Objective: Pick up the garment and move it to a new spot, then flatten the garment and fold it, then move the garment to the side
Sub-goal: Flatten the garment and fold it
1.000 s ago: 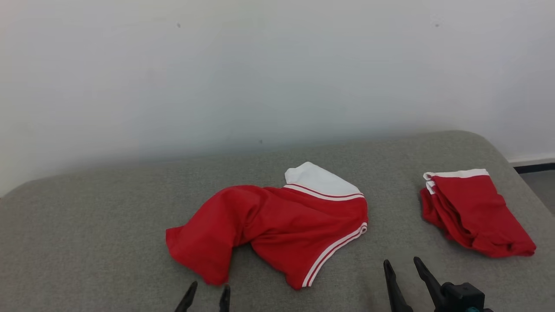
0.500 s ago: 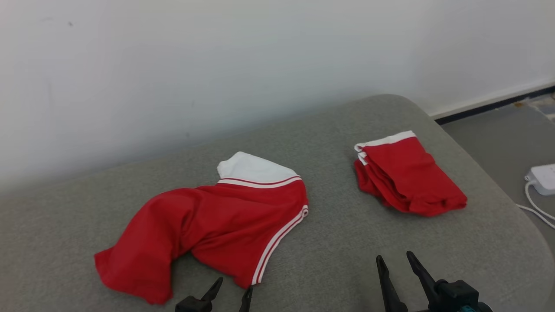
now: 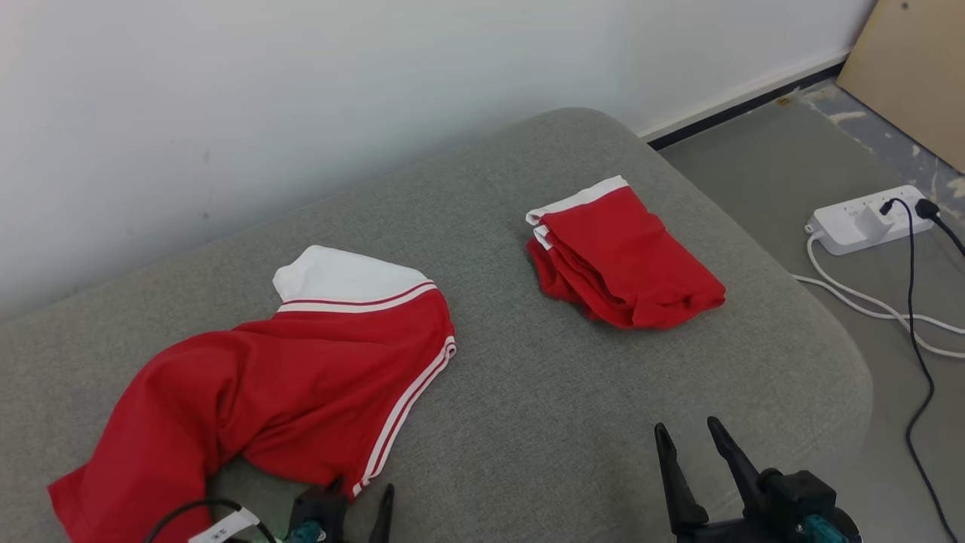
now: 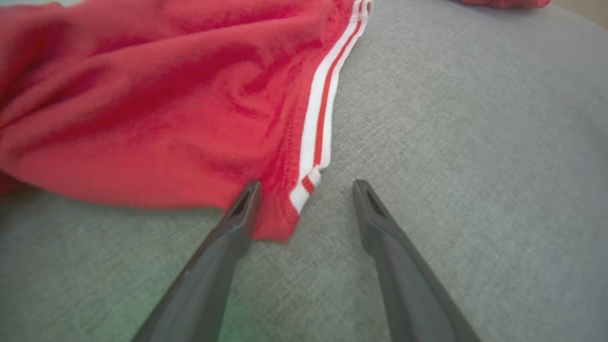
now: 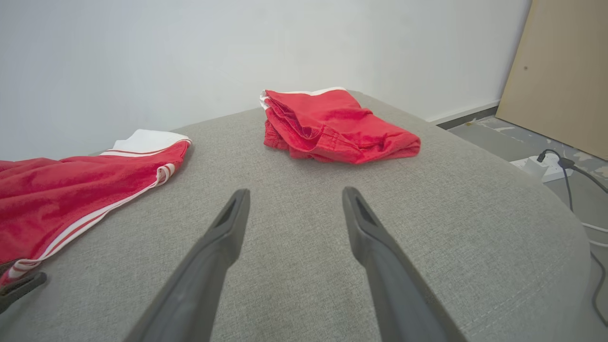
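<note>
My left gripper (image 4: 306, 183), open, empty, straddles a striped corner of the garment (image 3: 301, 369), near edge of cushion (image 3: 565, 377); right gripper (image 3: 686, 424) open, farther.

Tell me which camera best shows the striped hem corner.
Left wrist view: the striped hem corner lies close-up between the left claw's fingers. Head view shows it small, bottom edge; right wrist view, far left.

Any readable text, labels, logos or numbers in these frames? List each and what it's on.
Nothing can be read.
White tag at the bottom left of the head view: dark marks, too small to read.
Power strip on the floor: no legible marking.
Loose garment and folded garment: red with white trim, no print or logo showing.
</note>
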